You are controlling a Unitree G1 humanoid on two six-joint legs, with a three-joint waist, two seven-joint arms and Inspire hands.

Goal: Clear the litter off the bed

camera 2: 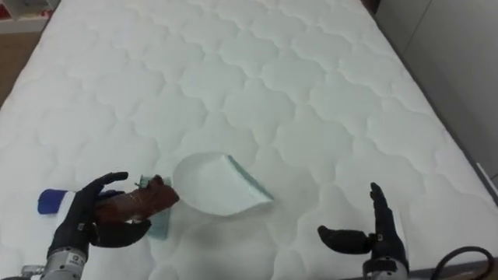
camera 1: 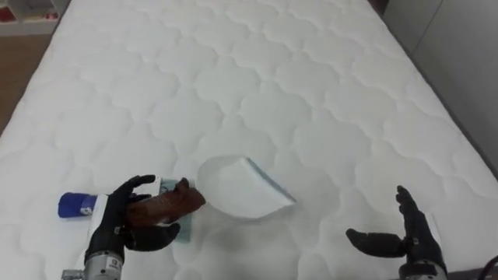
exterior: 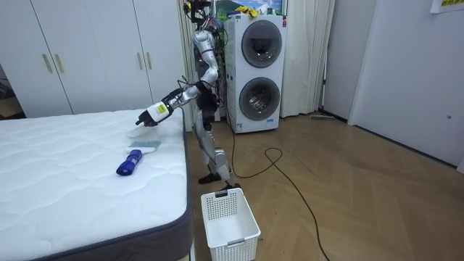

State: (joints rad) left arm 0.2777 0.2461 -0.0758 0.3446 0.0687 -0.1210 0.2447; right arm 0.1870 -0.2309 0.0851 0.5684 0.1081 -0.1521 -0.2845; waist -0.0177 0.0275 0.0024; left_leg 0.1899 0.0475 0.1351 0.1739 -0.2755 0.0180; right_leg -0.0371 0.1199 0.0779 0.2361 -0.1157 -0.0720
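Clutter on the bed (camera 1: 296,85), seen from the head. The left robot hand (camera 1: 117,222) has its fingers curled round a brown packet (camera 1: 167,204), probably light, soft and crinkly. The right robot hand (camera 1: 408,233) hovers spread wide and empty. Just beside the packet lies a white dustpan with a teal lip, likely stiff. The blue handle of a brush with teal bristles lies by the left wrist, so the brush is best grasped round the handle.

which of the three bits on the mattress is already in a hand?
The brown item: the left hand has its fingers curled round it. The brush with its blue handle to the left and the white teal-edged piece to its right lie free.
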